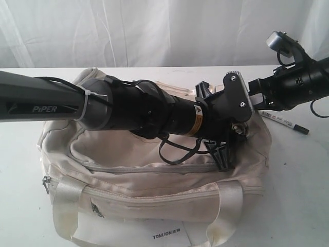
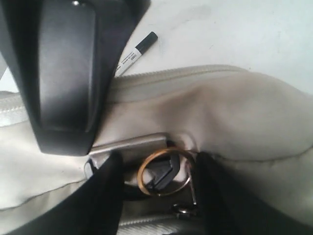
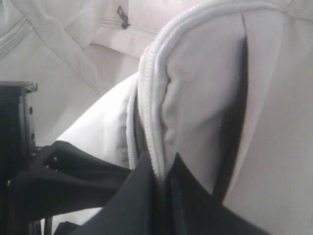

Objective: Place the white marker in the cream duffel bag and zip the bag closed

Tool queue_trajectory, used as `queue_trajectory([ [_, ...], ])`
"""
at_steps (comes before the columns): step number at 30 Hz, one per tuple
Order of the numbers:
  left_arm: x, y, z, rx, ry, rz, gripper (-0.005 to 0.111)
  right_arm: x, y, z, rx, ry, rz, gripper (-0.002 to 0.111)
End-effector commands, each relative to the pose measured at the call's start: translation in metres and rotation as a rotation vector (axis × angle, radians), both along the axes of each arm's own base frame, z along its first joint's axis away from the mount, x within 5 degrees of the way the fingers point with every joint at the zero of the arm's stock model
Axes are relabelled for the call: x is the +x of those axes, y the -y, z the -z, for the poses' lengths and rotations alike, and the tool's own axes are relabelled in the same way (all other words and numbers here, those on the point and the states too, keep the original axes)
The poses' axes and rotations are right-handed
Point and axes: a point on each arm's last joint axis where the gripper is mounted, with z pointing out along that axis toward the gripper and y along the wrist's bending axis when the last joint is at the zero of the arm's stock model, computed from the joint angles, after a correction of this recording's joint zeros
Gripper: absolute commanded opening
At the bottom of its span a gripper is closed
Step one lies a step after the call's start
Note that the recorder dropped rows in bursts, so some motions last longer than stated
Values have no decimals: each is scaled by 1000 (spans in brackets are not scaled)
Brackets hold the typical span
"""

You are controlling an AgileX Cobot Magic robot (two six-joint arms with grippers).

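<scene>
nearest the camera, the cream duffel bag [image 1: 154, 180] lies on the white bench [image 1: 303, 175]. its glossy webbing handle [image 1: 230, 200] and a printed label [image 1: 167, 235] face front. above it my left arm [image 1: 51, 100] reaches across the bag from the left. my left pincer [image 2: 160, 169] points down at the bag's right end. its jaws stand apart, with one dark finger [image 2: 105, 196] on each side of a brass-coloured ring [image 2: 140, 172] that carries a black pull [image 2: 164, 177]. i cannot tell whether either finger touches the ring. my right pincer [image 3: 164, 191] comes in from the right and is clamped on a fold of the bag along its zip edge; that fold stands up. beyond, the white marker [image 1: 282, 122] lies flat on the bench just beside the bag's right end, its black cap pointing away from the bag. it is outside the bag and in neither pincer. a white drape [image 1: 154, 31] closes the back.
</scene>
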Motion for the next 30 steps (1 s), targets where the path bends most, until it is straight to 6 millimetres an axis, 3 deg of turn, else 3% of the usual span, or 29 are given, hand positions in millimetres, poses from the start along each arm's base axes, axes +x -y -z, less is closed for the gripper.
queue_trajectory([
  [1,2,1,7,20,3,-13,44,-4,-5,-7,72,-11,-42,0],
  [8,3,2,14,32,-7,-11,39,-4,-6,-8,82,-6,-45,0],
  [15,1,1,1,10,9,-9,4,-4,-6,-8,86,-6,-43,0],
  [17,-1,1,-3,-1,8,0,0,-4,-7,-9,93,-3,-40,0],
  [24,-8,1,-16,-55,-26,24,0,-4,-7,-9,95,-3,-39,0],
  [30,-24,-15,-19,-36,-47,25,0,-1,-4,-8,79,11,-11,0],
])
